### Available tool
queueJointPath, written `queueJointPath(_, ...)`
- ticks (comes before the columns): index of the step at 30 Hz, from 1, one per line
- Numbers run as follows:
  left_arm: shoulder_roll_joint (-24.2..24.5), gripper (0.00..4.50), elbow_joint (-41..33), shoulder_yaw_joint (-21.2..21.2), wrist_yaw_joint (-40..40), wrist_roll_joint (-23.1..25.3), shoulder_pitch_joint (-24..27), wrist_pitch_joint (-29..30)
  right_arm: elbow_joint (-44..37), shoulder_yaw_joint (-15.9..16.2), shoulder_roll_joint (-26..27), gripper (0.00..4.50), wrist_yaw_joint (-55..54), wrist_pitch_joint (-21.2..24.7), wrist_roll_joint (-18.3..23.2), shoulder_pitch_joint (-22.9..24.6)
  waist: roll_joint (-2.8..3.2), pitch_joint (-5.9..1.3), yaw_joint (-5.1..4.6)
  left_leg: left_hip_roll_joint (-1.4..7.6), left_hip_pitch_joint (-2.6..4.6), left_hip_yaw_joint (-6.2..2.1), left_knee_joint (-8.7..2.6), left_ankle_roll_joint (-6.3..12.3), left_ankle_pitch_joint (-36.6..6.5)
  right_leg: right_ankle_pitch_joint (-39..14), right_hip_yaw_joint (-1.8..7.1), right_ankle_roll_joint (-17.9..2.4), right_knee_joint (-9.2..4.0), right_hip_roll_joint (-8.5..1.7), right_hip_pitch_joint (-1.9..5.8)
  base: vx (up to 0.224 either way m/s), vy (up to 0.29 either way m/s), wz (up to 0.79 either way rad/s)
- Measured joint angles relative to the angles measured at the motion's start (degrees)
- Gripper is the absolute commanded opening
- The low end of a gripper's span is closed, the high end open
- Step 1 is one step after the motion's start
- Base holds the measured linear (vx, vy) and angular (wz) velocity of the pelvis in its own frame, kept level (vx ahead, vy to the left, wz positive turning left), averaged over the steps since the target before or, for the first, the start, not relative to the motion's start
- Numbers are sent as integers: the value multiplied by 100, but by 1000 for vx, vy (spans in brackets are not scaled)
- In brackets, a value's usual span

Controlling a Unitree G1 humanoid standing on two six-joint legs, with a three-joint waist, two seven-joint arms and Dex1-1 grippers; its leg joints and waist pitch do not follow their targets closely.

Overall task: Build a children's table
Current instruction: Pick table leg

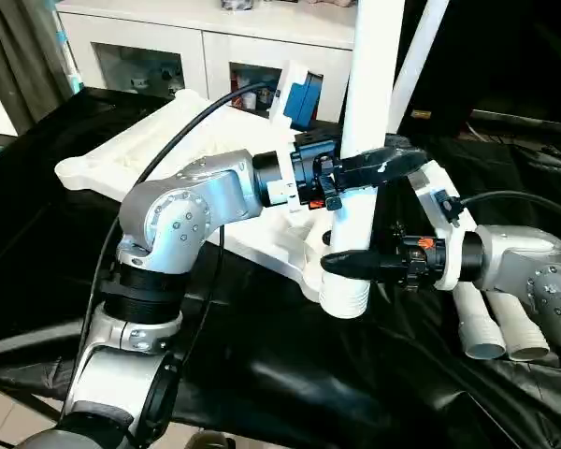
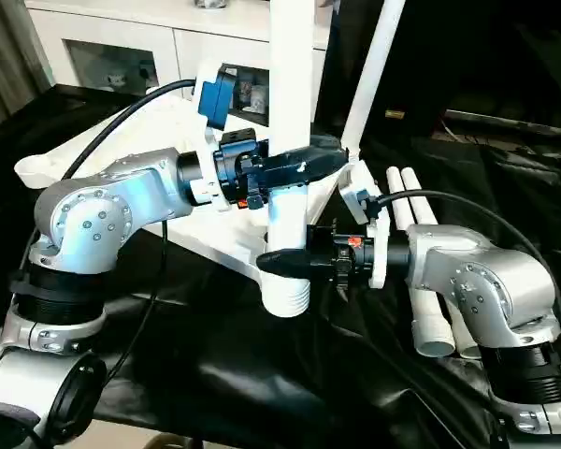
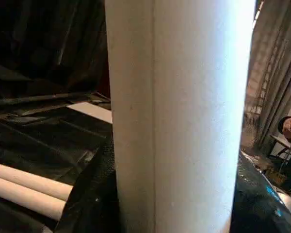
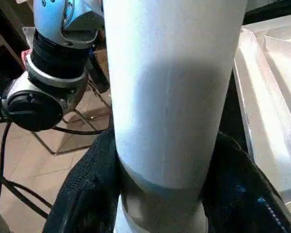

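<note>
Leg [image 1: 369, 112] stands upright at centre of head view, held w/ both tools: left tool [image 1: 379, 168] clamps it higher up, right tool [image 1: 351, 265] clamps it low, just above ribbed end [image 1: 344, 301]. That end hangs near the top's [image 1: 159, 150] nearest corner, apparently not yet seated; socket is hidden behind leg, so can't confirm alignment.

Top lies underside up on black-covered desk [image 1: 262, 374], from 10 o'clock towards centre. One leg [image 1: 418, 56] already stands in a far corner at 1 o'clock, leaning a bit.

Risks, as I judge:
- end misses socket & rides on rim, since view of socket is blocked by leg itself
- two grips fight each other, leg tilts, jams part-way
- push slides the top on slick black cover

Around: two spare legs [image 1: 491, 327] lie side by side at 4 o'clock, under right forearm; elbow could nudge them. Cable [image 1: 196, 122] loops over top. Cabinet [image 1: 187, 47] at 11 o'clock, well apart.
</note>
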Motion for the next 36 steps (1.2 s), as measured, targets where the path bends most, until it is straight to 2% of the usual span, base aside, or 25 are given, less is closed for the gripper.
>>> queueJointPath(2,-11,254,0,8,21,0,0,7,0,-3,0,188,-3,7,11,1,0,0,1,0,0,0,0,0,0,0,0,0,0,0,0,0,0,0)
queueJointPath(5,-82,263,2,61,72,-90,-1,17,1,-10,6,188,-40,16,25,27,0,0,4,0,0,0,1,0,0,0,0,0,0,0,1,0,0,0)
queueJointPath(7,-140,297,16,127,114,-109,-1,-12,-5,-18,40,188,-61,16,40,71,1,-1,1,0,0,0,1,0,0,0,0,0,0,0,1,0,0,0)
queueJointPath(12,-609,302,109,540,360,-111,-2,-701,-3,-86,225,188,-276,10,49,171,2,-1,2,0,-1,0,3,0,0,0,0,0,-1,0,2,0,0,0)
queueJointPath(16,-1335,302,366,1351,910,-748,-93,-1321,6,-367,579,188,-674,-13,190,171,2,-1,3,1,0,0,7,0,0,2,-1,-3,-1,0,4,0,0,0)
queueJointPath(18,-1413,302,486,1726,1075,-1142,-166,-1416,21,-500,749,188,-889,-28,239,173,6,-3,-16,2,2,0,7,0,0,3,-3,-5,1,0,3,0,0,0)
queueJointPath(21,-1367,302,649,2174,1131,-1451,-198,-1597,53,-749,1014,188,-1280,-142,244,177,7,-4,-9,4,2,-1,6,0,0,3,-6,-5,1,1,3,0,0,0)
queueJointPath(23,-1132,302,712,2160,1022,-1297,-189,-1675,62,-808,1128,188,-1584,-293,174,204,7,-4,-6,4,1,-2,6,0,0,3,-6,-4,0,1,3,0,0,0)
queueJointPath(25,-623,302,779,1872,781,-697,-141,-1806,83,-809,1152,188,-1897,-463,-95,273,9,-4,-3,3,0,-2,5,-1,0,4,-5,0,-3,1,4,0,0,0)
queueJointPath(26,-268,302,786,1507,577,-240,-37,-2001,83,-805,1168,188,-2067,-560,-263,331,11,-7,0,3,6,-3,4,-1,0,4,-4,2,-4,1,10,0,0,0)
queueJointPath(28,549,302,1023,472,63,948,236,-2554,156,-814,1205,188,-2469,-747,-633,455,15,-9,-3,1,10,-3,0,-2,0,0,0,12,-9,1,14,0,0,0)
queueJointPath(29,729,302,1178,173,-81,1289,343,-2684,204,-840,1223,188,-2585,-765,-731,486,18,-7,-1,0,6,-3,-1,-2,0,1,1,15,-12,1,11,0,0,0)
queueJointPath(30,1101,302,1459,-478,-382,1929,438,-3102,224,-844,1275,188,-2782,-870,-912,547,16,-7,-5,-2,3,-3,-4,-2,0,4,3,21,-17,1,12,0,0,0)
queueJointPath(31,1298,302,1663,-902,-582,2308,504,-3305,227,-843,1291,188,-2894,-937,-992,587,19,-6,-6,-4,2,0,-6,-2,0,6,10,24,-17,1,8,0,0,0)
queueJointPath(34,1746,302,2067,-1792,-1298,3072,605,-3762,227,-847,1364,188,-3180,-1053,-1144,630,22,-4,-38,-4,1,2,-12,-3,-1,8,13,24,-14,1,0,0,0,0)
queueJointPath(36,2009,302,2244,-2070,-1795,3345,601,-3879,225,-906,1399,188,-3325,-1130,-1178,699,30,-3,-94,-4,5,5,-22,-5,1,9,14,19,-9,1,-4,0,0,0)
